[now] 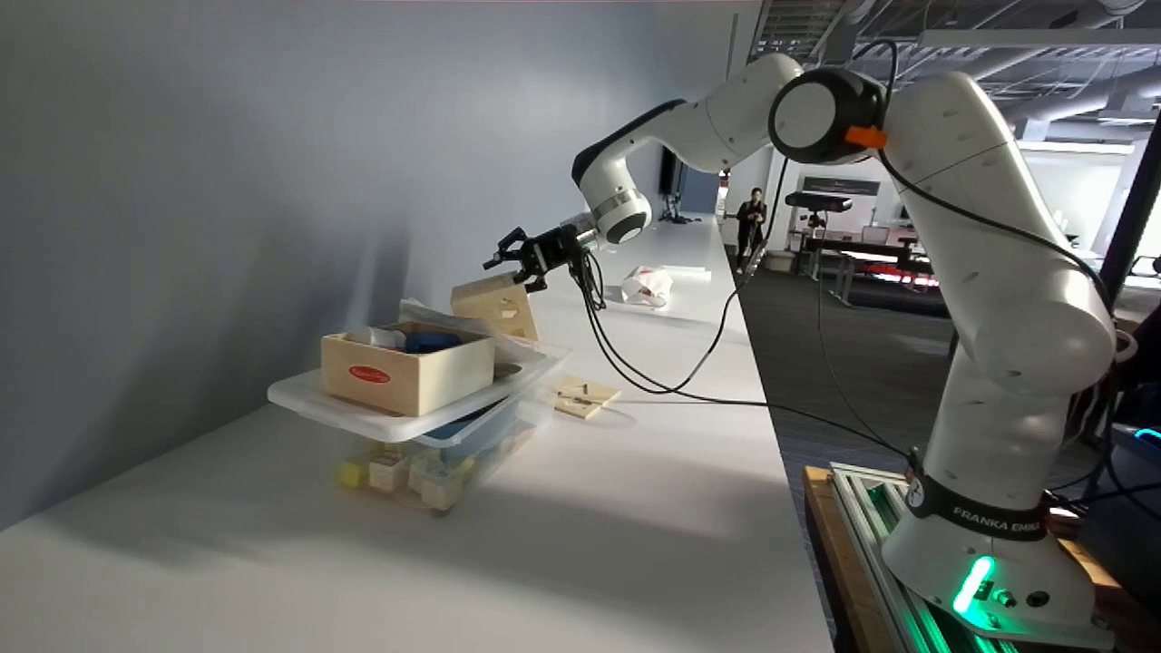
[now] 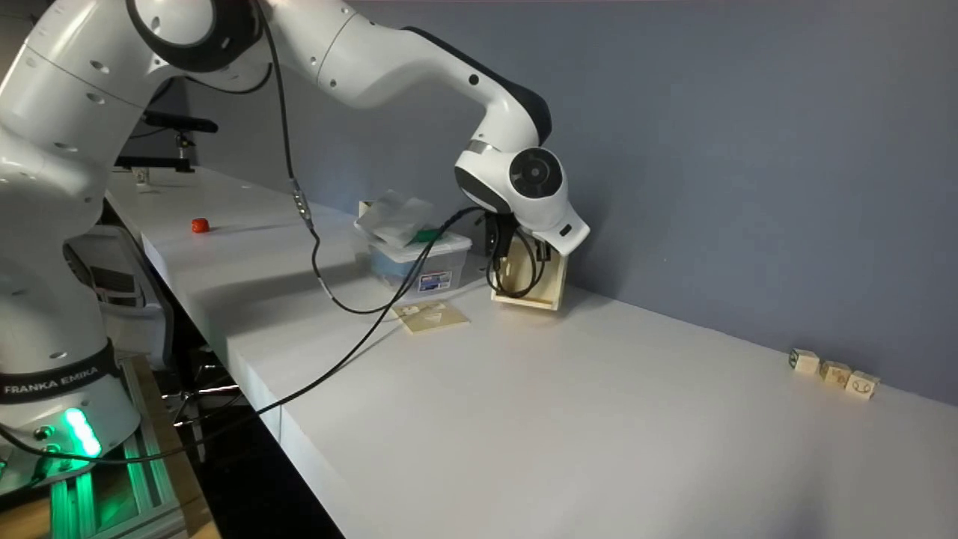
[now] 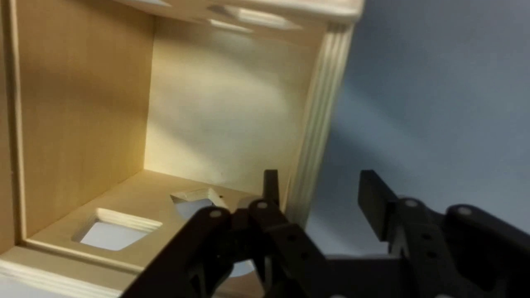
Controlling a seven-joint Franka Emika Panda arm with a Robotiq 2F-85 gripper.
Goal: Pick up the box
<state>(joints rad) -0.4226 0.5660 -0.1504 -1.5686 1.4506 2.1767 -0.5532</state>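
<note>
"Where is the box (image 1: 490, 300)?"

"Near the grey wall (image 2: 711, 224), close to the clear tub (image 2: 453, 260), a flat tan piece (image 2: 435, 322) lying on the worktop (image 2: 599, 419) nearby."

"And the pincer (image 3: 319, 178)?"

"Spread. In the wrist view one finger (image 3: 271, 186) sits on the inner side of the box's edge, the other apart on the outer side."

In an exterior view, your white Panda arm (image 1: 1020, 317) shows a black-ringed elbow (image 1: 825, 113), orange tab (image 1: 866, 137) at four o'clock, black cable (image 1: 959, 210).
</note>
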